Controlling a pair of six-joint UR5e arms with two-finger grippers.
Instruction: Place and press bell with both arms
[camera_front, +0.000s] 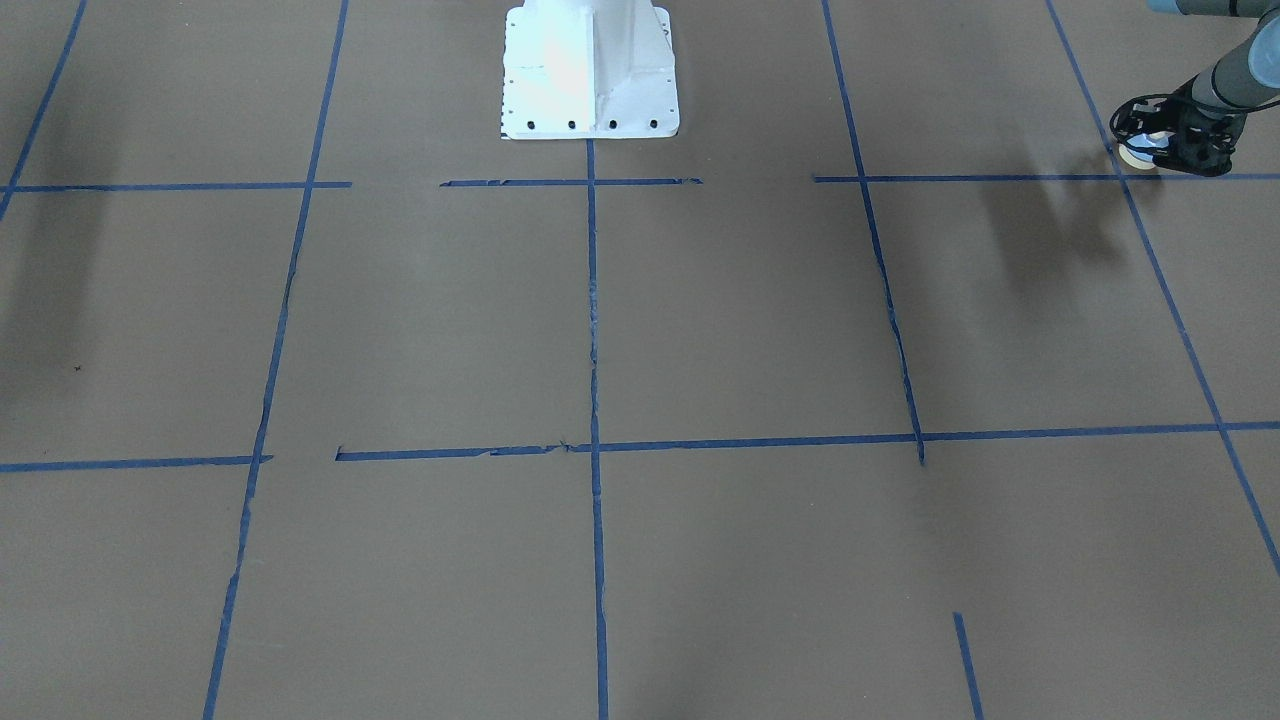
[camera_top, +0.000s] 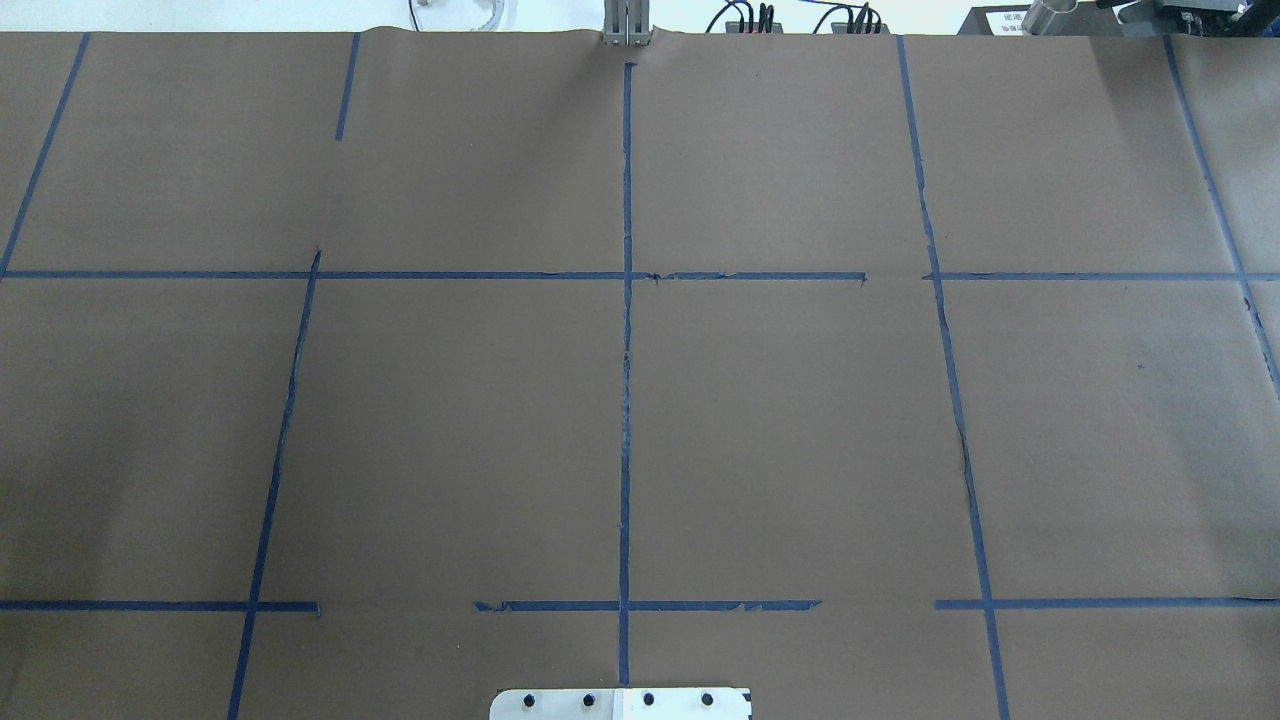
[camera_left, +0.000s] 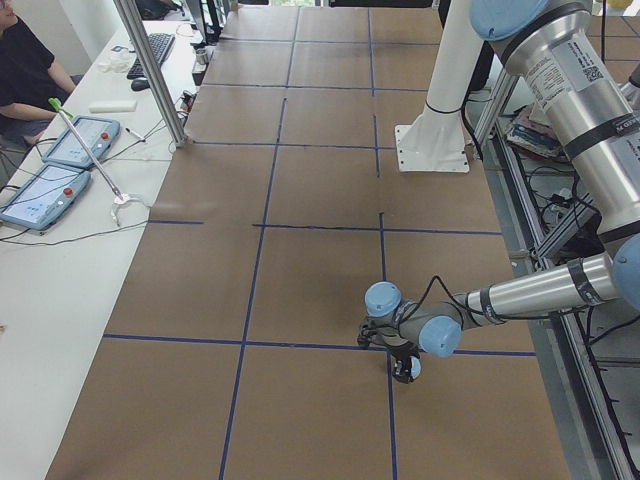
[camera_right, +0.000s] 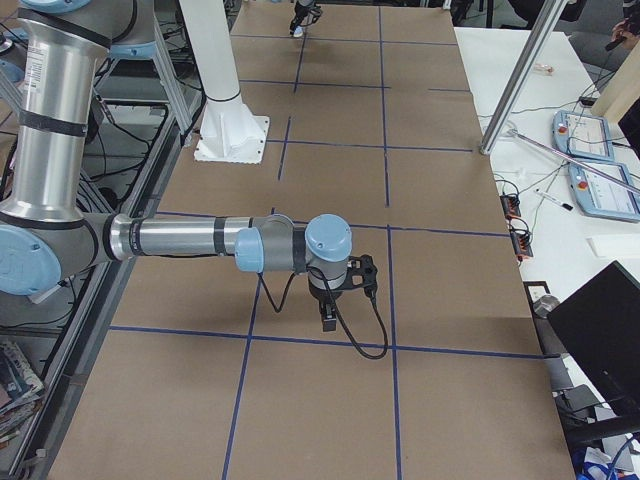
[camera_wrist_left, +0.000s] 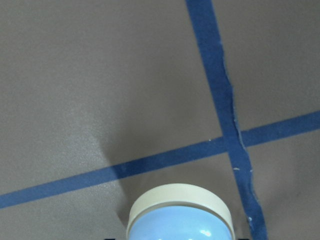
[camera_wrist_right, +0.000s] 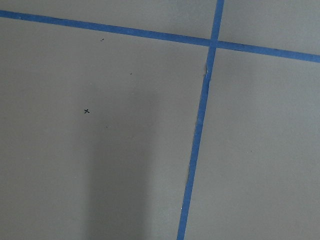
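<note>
Exterior front-facing, top right corner: catches the left gripper (camera_front: 1150, 150) low over the brown table (camera_front: 700, 330), fingers pinching the bell (camera_front: 1136, 153) between them. Shows the bell tilted, cream base ring turned toward the table, right beside a crossing of blue tape lines (camera_front: 592, 300). Cannot settle contact between base and table. Puts the white pedestal (camera_front: 590, 70) at top centre, well apart from the bell. Left wrist-mounted: confirms the grip, with light-blue dome and cream ring at the bottom edge and a crossing of tape lines just beyond. Exterior left: finds the left arm (camera_left: 530, 292) stretched out low over the table, wrist bent down at that same crossing, the bell a pale spot under the black gripper. Exterior right: places the right arm (camera_right: 180, 238) reaching out level, the right gripper (camera_right: 328, 318) pointing straight down well above the table, near one of the tape lines and well apart from the bell at the far end. Cannot tell spread from pressed together for those fingers: too small there. Right wrist-mounted: takes in table, a crossing of tape lines and a small black x mark (camera_wrist_right: 86, 111).
</note>
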